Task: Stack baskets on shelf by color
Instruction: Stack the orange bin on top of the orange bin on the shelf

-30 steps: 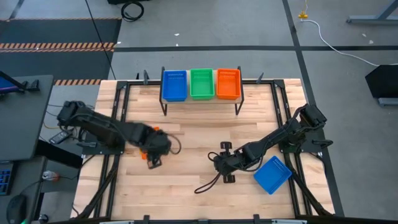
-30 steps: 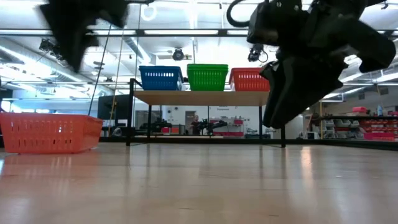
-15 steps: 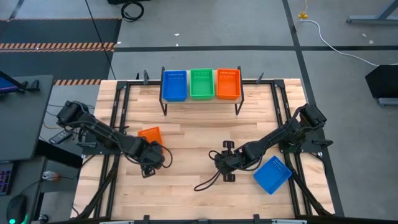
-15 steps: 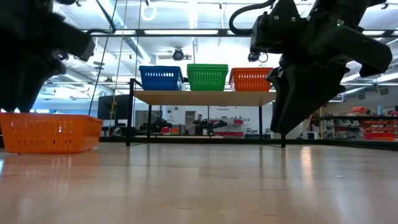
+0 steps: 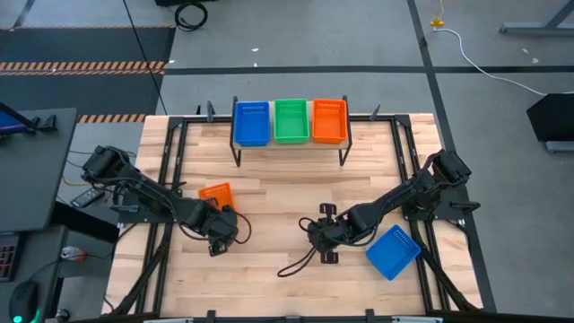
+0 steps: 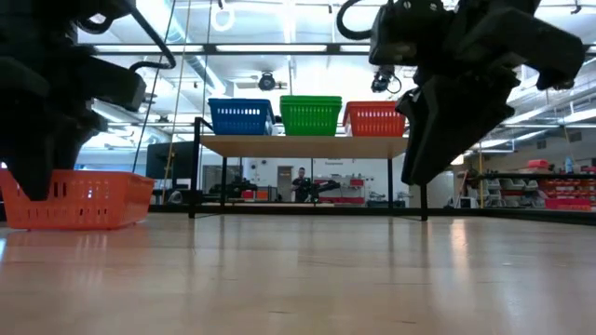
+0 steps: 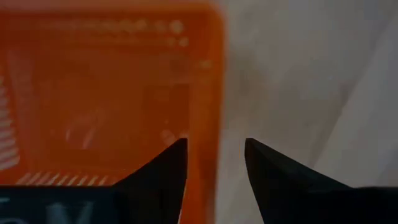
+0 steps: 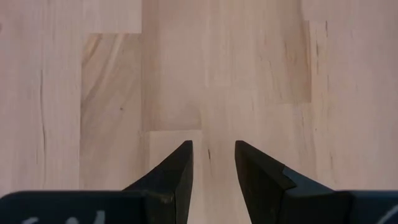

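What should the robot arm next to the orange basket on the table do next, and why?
Probably close the left pincer on the orange basket's wall. In the left wrist view its open fingers straddle that basket's edge, one inside and one outside, and the basket still sits on the table, not on the shelf.

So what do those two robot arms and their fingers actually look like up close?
Both arms are dark, almost black, built of jointed segments, with a thin black cable looping off each. The left gripper and right gripper each end in two flat, tapering black fingers. I see faint white markings on both grippers.
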Controlling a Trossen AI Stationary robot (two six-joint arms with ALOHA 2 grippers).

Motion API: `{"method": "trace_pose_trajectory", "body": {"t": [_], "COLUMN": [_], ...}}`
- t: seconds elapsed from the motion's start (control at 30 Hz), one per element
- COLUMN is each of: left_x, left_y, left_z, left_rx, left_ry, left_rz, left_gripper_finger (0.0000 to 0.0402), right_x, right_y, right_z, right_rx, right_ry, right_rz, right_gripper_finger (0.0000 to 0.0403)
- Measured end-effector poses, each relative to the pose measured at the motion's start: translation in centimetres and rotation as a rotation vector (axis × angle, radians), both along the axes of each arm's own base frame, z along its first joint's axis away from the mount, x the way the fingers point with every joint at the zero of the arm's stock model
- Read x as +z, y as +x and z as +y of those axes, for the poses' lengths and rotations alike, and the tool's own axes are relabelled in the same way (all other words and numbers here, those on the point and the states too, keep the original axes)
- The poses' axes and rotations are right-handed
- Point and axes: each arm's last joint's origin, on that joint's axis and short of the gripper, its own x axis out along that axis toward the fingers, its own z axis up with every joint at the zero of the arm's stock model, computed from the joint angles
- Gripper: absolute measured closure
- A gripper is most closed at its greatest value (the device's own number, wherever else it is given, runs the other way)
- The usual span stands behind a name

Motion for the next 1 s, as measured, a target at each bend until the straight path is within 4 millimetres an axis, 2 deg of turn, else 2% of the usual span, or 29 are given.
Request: {"method": "trace_pose_trajectory", "body": {"t": [0.1,0.3,0.47,0.67,0.8,1.0], "left_x": [0.1,0.3,0.5,1.2,1.8,2.7], "left_y": [0.2,0.5,1.0,2.3,3.0,4.1], "left_z": [-0.9,-2.3,-2.6,-3.4,-4.1,-4.4], "left_rx": [-0.136,-0.321,-0.385,-0.626,-0.837,-1.002], "left_ry": [-0.009,-0.012,-0.018,0.006,0.04,0.026], "left_rz": [-0.053,-0.141,-0.199,-0.36,-0.479,-0.633], "left_gripper_finger": [0.027,0.0385,0.0387,0.0391,0.0391,0.0392], "right_x": [0.5,1.7,2.7,3.8,5.0,7.5], "right_y": [0.1,0.4,0.9,1.6,2.0,2.5], "right_z": [0.1,-0.2,-0.4,-0.1,0.6,2.4], "right_rx": [0.013,-0.003,0.016,0.119,0.208,0.433], "right_ry": [-0.013,-0.06,-0.079,-0.117,-0.138,-0.144], "right_rz": [0.011,0.041,0.022,-0.011,-0.052,-0.119], "right_gripper_finger": [0.0277,0.0277,0.0277,0.0277,0.0277,0.0277]}}
